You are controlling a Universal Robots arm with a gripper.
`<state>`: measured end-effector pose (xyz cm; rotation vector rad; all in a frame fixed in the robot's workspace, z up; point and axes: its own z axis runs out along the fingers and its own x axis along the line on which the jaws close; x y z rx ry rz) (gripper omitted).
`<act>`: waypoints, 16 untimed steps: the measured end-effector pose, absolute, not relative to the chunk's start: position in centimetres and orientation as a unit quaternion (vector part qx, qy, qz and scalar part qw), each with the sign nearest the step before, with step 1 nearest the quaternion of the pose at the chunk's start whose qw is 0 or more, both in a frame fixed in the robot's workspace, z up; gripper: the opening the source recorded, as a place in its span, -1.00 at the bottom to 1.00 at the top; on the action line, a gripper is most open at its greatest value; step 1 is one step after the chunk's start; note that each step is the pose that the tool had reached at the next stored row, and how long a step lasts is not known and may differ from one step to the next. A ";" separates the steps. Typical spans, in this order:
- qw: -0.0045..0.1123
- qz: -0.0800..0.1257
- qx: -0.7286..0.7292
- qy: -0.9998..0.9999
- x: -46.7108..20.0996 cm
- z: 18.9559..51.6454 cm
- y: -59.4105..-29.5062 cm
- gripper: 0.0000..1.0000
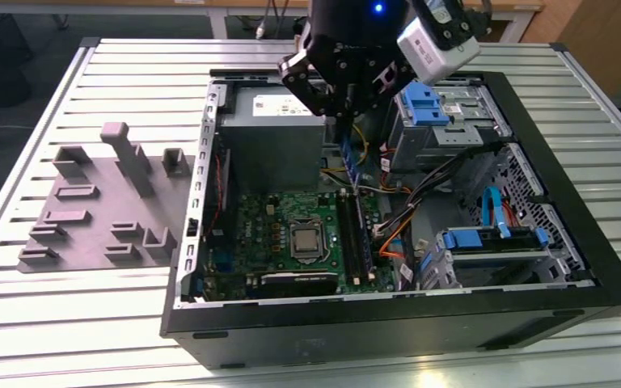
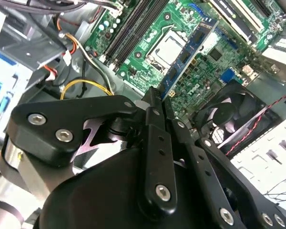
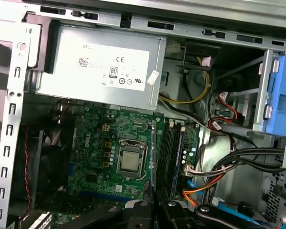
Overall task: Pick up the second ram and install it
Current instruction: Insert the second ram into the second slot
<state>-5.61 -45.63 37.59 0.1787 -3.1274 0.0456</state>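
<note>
The black two-finger gripper (image 1: 338, 105) hangs vertically over the open black computer case (image 1: 569, 242), fingers clamped on the long blue circuit-board ram stick (image 2: 188, 52), held edge-down above the green motherboard (image 3: 109, 143), beside the slots.

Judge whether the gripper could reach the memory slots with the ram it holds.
Probably yes: the gripper, shut on the second ram, hangs above bare memory slots; cables lie beside them.

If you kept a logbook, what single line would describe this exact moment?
gripper: shut on ram stick | place: above motherboard inside open computer case | stick: edge-on, near memory slots | seated: not yet
</note>
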 end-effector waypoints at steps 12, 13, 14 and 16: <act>0.005 0.016 0.017 -1.000 -4.5 35.6 -45.6 -0.73; 0.005 0.016 0.009 -1.000 -4.5 35.4 -45.6 -0.73; 0.005 0.016 0.005 -1.000 -4.5 35.2 -45.6 -0.73; 0.005 0.016 0.002 -1.000 -4.5 34.9 -45.6 -0.73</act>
